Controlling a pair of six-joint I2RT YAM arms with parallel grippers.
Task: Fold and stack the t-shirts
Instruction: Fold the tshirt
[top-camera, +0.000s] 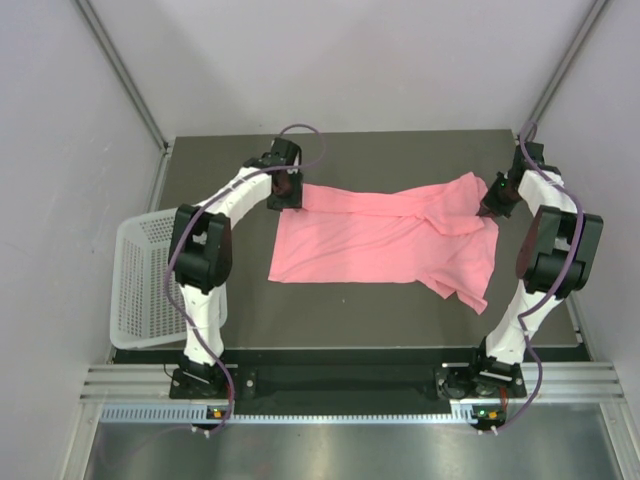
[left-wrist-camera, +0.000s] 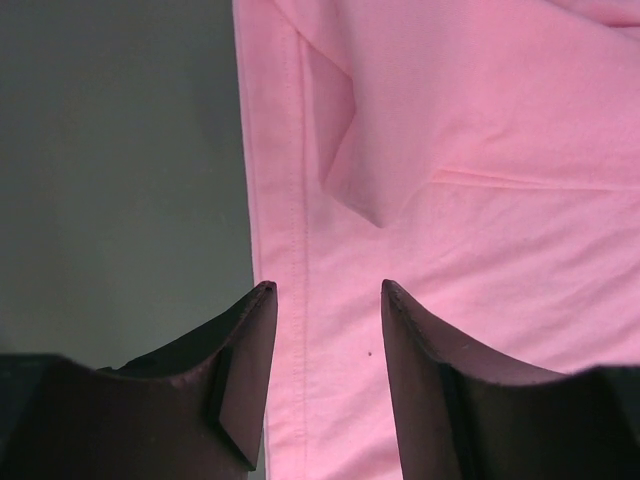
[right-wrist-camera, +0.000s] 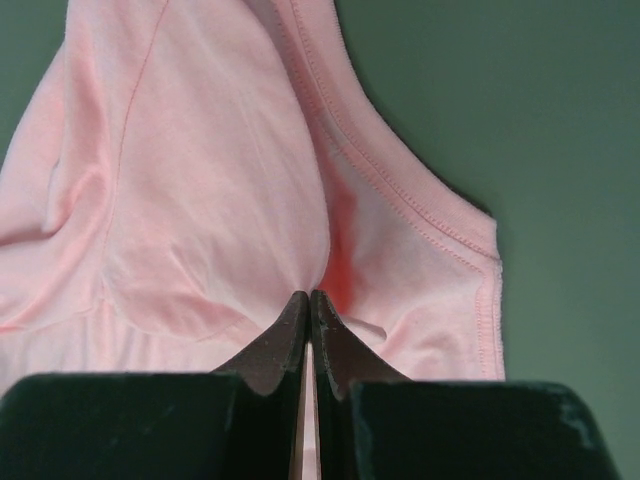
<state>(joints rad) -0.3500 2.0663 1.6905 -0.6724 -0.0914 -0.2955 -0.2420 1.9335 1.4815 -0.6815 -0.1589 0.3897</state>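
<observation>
**A:** What sits closest to the lens?

**B:** The right gripper (right-wrist-camera: 309, 295). Its two dark fingers are pressed tip to tip, clenched on a pinch of the t-shirt (right-wrist-camera: 200, 200). Creases fan out from that pinch, beside a curved band with two rows of stitching.

**A:** And the left gripper (left-wrist-camera: 325, 290)?

**B:** Its jaws are released and stand apart. They hover over the shirt's stitched edge, so the seam runs down between the two fingertips and nothing is held.

**A:** Where is the shirt, going by the basket (top-camera: 145, 280)?

**B:** It lies on the dark table (top-camera: 400, 320), a little way off from the white perforated basket and not touching it. The left gripper is at the far corner of the end nearer the basket. The right gripper holds the far corner of the end away from the basket.

**A:** How does the garment look?

**B:** It is plain salmon-pink with no print, and the cloth is thin and soft. The half nearer the basket is spread nearly flat. The half away from the basket is rumpled, with diagonal folds and a flap trailing toward the arms' bases.
</observation>
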